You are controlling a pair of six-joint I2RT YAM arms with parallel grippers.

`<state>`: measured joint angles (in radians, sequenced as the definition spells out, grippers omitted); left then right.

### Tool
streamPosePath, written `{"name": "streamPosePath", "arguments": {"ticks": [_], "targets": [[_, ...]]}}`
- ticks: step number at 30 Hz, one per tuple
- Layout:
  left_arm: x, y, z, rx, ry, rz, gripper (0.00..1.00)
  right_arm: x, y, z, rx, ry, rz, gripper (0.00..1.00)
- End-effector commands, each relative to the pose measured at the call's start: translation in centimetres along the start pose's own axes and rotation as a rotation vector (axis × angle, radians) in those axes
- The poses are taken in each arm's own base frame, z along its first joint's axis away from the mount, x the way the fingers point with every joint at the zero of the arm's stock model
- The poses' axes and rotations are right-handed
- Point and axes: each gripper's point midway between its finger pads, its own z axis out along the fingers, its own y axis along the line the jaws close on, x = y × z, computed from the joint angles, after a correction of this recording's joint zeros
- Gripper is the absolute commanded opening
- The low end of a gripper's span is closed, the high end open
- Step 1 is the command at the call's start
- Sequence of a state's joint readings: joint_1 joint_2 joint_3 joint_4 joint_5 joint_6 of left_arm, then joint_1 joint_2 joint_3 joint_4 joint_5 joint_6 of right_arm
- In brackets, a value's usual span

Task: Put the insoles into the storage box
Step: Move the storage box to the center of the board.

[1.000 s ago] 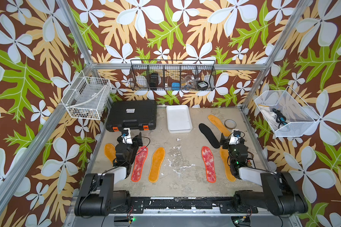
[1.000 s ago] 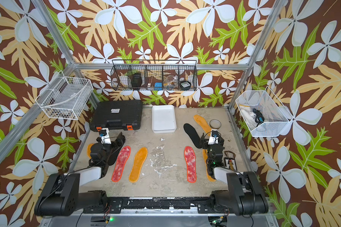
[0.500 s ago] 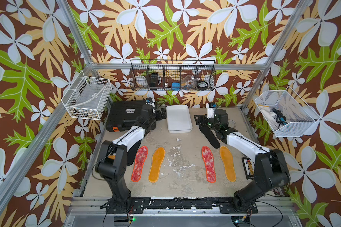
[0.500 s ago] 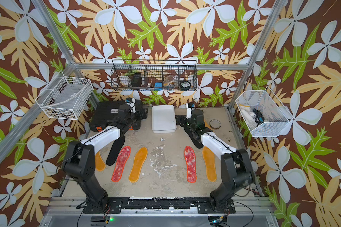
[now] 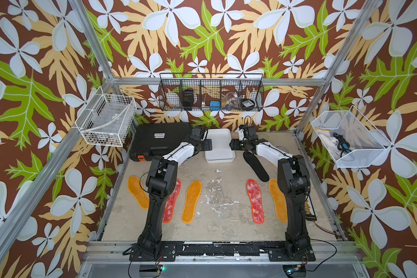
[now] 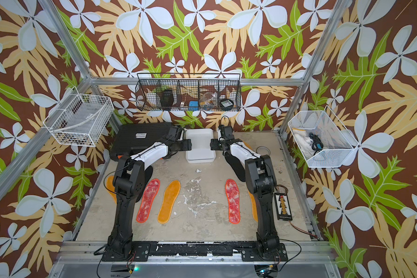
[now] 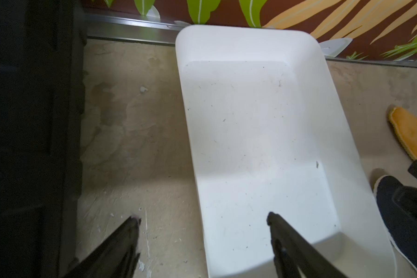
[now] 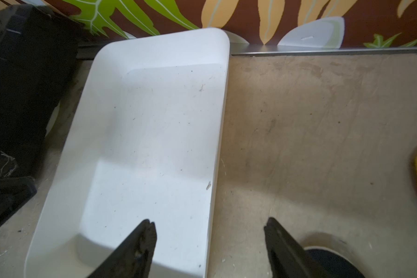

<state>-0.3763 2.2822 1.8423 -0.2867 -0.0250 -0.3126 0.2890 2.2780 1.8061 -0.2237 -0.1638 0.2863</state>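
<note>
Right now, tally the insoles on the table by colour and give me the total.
Orange-yellow insoles: 4
Red-white insoles: 2
Black insoles: 2
Total: 8

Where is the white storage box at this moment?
In both top views the storage box sits at the table's far edge, between the black hard case and a black insole.
</note>
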Motion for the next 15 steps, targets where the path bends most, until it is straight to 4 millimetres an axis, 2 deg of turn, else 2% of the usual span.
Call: {"name": "streamPosePath", "arguments": {"ticks": [1, 6, 8, 12, 14, 15], "targets": [[1.0, 0.4, 0.9, -0.023, 0.042, 0.014, 0.85, 1.0, -0.6, 1.1, 0.04, 0.057, -0.038, 0.7], [2.1, 1.1, 2.4, -0.051, 0.067, 0.024, 0.79, 1.2, -0.8, 2.2, 0.061, 0.069, -0.067, 0.63], [2.5, 1.0, 2.8, -0.042, 0.078, 0.027, 0.72, 1.7, -0.7, 2.9, 0.062, 0.079, -0.081, 0.62], [2.7, 1.1, 3.1, -0.047, 0.08, 0.03, 0.59, 2.3, 0.0, 3.6, 0.053, 0.098, -0.094, 0.5], [2.7, 1.0, 3.0, -0.044, 0.081, 0.03, 0.51, 2.4, 0.4, 3.6, 0.044, 0.097, -0.097, 0.4], [2.7, 1.0, 3.0, -0.041, 0.082, 0.03, 0.51, 2.4, 0.6, 3.5, 0.043, 0.095, -0.099, 0.4]]}}
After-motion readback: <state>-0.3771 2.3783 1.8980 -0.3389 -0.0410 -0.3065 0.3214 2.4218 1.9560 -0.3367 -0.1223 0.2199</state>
